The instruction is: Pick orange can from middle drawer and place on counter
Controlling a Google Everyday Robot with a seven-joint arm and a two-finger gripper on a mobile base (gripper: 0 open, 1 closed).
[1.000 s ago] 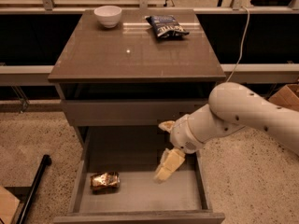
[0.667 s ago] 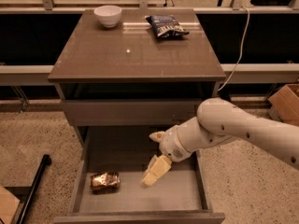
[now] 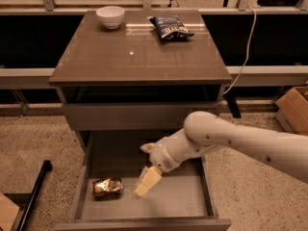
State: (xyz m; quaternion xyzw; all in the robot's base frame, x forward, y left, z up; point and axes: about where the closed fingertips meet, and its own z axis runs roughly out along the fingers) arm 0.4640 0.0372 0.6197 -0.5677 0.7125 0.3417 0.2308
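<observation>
Nearest the camera, the middle drawer point(image 3: 183, 202) stands pulled fully out, its plain floor exposed so that an arm can reach in from above. The orange can point(image 3: 107, 186) lies on its side on that floor, in the front left part and close to the left wall. A can lying down this way probably has to be taken across its body rather than from the top. The end effector point(image 3: 140, 171) hangs inside the drawer just to the right of the can, apart from it. Its two pale fingers point(image 3: 146, 183) are spread wide with nothing between them. It points left and downward, which suits closing in on the can from the side, so I judge the step in hand to be the approach, with no grasp made. The arm comes in from the right over the drawer's right wall. Behind it, the shallower drawer point(image 3: 139, 117) is shut, so nothing hangs above the reach. Farther back, the table point(image 3: 139, 57) offers a broad bare front area where the can could be set down. The dark blue chip bag point(image 3: 169, 28) and the white bowl point(image 3: 110, 17) sit well apart from each other along the far edge.
</observation>
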